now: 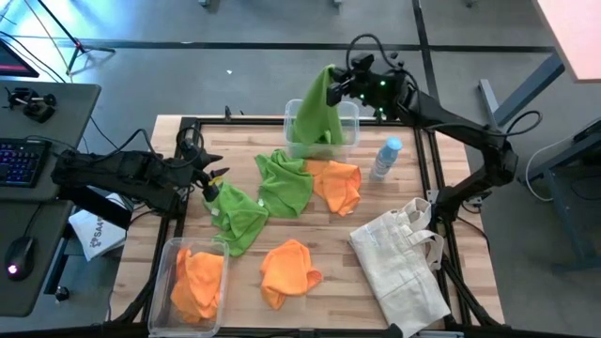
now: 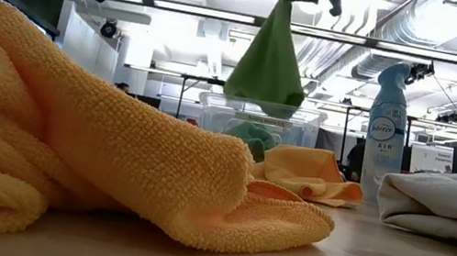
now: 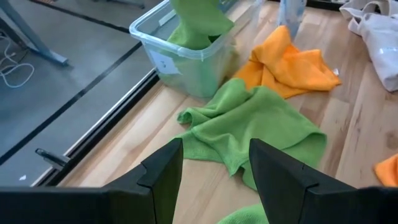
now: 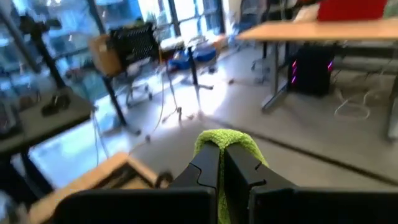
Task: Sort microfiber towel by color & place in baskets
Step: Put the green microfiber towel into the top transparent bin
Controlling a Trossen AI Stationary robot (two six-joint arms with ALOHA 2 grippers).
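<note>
Right now the wooden surface (image 1: 376, 291) has two clear baskets. The far basket (image 1: 349, 127) is for green, and a green towel (image 1: 319, 108) hangs over it, pinched in the right hand (image 1: 340, 86). Next, that hand should open and drop it in. The left hand (image 1: 214, 178) waits with fingers apart, well above another green towel (image 1: 237, 214).

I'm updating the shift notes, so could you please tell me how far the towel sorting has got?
Done: orange microfiber towels lie in the near clear plastic basket. In hand: the right gripper, shut on a green microfiber towel, hangs it over the far clear basket, which holds green cloth. Left: two green towels and two orange ones on the wooden table. The left gripper is open above a green one.
</note>
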